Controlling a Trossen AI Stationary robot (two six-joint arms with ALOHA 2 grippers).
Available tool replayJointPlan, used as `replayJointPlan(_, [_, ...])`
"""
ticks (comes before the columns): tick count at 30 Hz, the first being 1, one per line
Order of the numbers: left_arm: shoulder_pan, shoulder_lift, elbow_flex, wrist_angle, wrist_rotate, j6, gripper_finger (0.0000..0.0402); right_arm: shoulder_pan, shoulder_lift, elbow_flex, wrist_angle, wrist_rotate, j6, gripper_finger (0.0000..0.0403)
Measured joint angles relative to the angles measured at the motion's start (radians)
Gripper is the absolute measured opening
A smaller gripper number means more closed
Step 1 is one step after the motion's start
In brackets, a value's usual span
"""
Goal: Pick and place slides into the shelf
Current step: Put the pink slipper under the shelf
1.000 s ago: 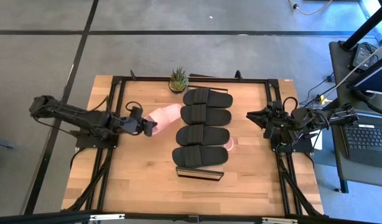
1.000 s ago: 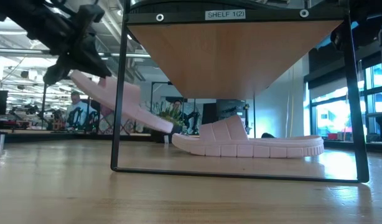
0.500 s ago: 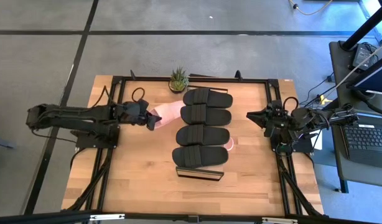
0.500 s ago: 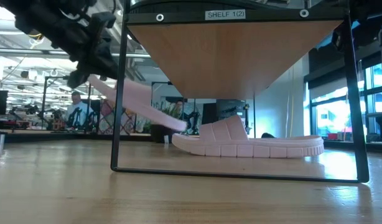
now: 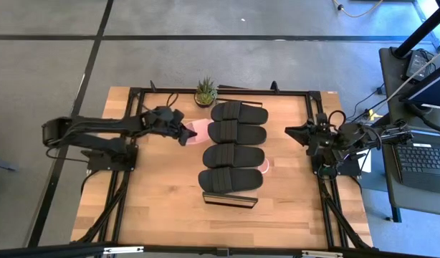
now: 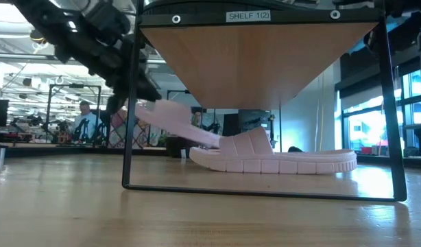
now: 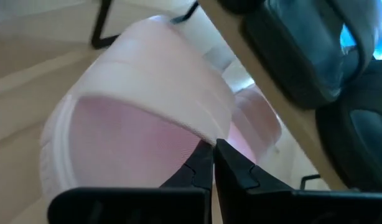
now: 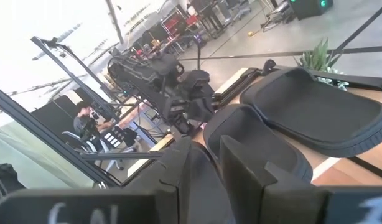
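My left gripper (image 5: 183, 133) is shut on a light pink slide (image 5: 199, 129), whose other end reaches under the shelf's left end. In the low view that slide (image 6: 175, 122) slants down toward a second pink slide (image 6: 279, 158), which lies sole down on the table under the shelf. The shelf's wood-grain plank (image 5: 231, 200) carries several black slides (image 5: 231, 155) in a row; its underside (image 6: 258, 62) fills the top of the low view. My right gripper (image 5: 294, 134) waits partly open, off the shelf's right end, touching nothing. My left gripper pinches the pink slide's broad strap at its edge (image 7: 200, 127), close to one side of the slide, between its two fingers (image 7: 237, 171). It comes slanting from the table's left. The slide is lifted clear at the held end and tilts down toward the shelf's inside (image 6: 207, 137).
A small potted plant (image 5: 205, 92) stands at the table's far edge, just left of the shelf. The shelf's dark frame post (image 6: 131, 103) rises close beside the held slide. Bare tabletop (image 5: 163, 201) lies left and near of the shelf. People and racks show in the room behind.
My left gripper has moved toward the table's far edge and to the right, toward the shelf, carrying the pink slide with it. The slide has gone farther in under the shelf's left end and now lies flatter, its low end close to the other pink slide.
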Motion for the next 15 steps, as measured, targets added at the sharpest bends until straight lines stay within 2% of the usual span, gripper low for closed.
replayJointPlan(6, [0.041, 0.120, 0.000, 0.080, 0.082, 0.037, 0.0000, 0.000, 0.000, 0.000, 0.009, 0.000, 0.027, 0.0087])
replayJointPlan(15, [0.048, 0.268, 0.000, 0.277, 0.171, 0.092, 0.0000, 0.000, 0.000, 0.000, 0.009, 0.000, 0.029, 0.0087])
